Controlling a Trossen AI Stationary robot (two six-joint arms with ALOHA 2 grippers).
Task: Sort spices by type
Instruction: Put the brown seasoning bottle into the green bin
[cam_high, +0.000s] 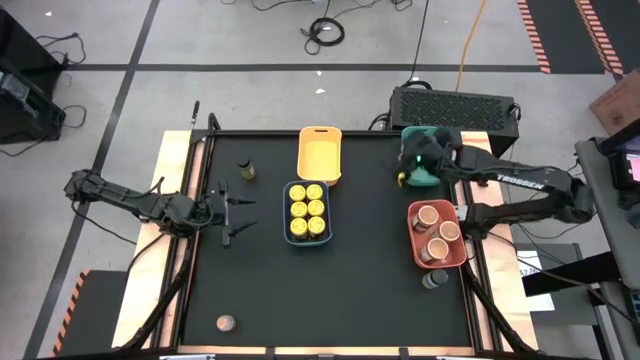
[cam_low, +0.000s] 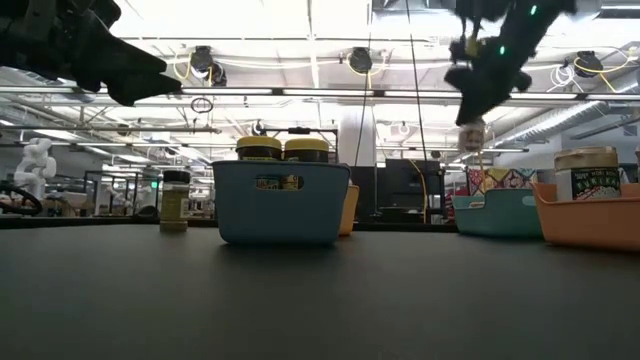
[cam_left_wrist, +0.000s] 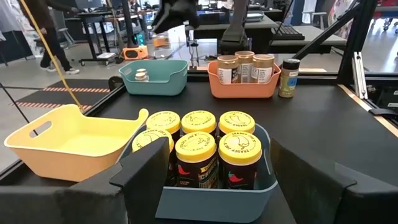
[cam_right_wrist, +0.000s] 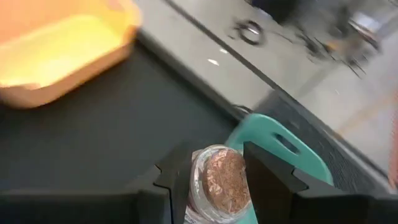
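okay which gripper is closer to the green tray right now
The right gripper. It hangs over the green tray, shut on a pinkish-brown-lidded jar. The left gripper waits open across the table, left of the blue tray.

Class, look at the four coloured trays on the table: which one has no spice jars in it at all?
The yellow tray, at the table's far edge, is empty. The blue tray holds six yellow-lidded jars, the red tray holds peach-topped tubs, and the green tray has two jars.
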